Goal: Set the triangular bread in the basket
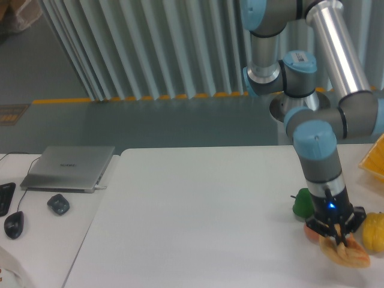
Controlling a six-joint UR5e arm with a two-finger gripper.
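- Pinching the triangular bread (345, 254), the gripper (337, 238) has its jaws closed on the pastry's ridge, near the white surface (192, 216).
- A green pepper (302, 203) sits just left; a yellow pepper (374, 230) right.
- The basket (375, 161) corner shows at the right edge.

The arm reaches steeply down, its gripper (334, 236) pointing tableward (jaws drawn close together).

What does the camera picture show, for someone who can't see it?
A robot arm's gripper pinches the triangular bread at a white table's right edge. A green pepper and yellow pepper sit beside it, the yellow basket's corner behind.
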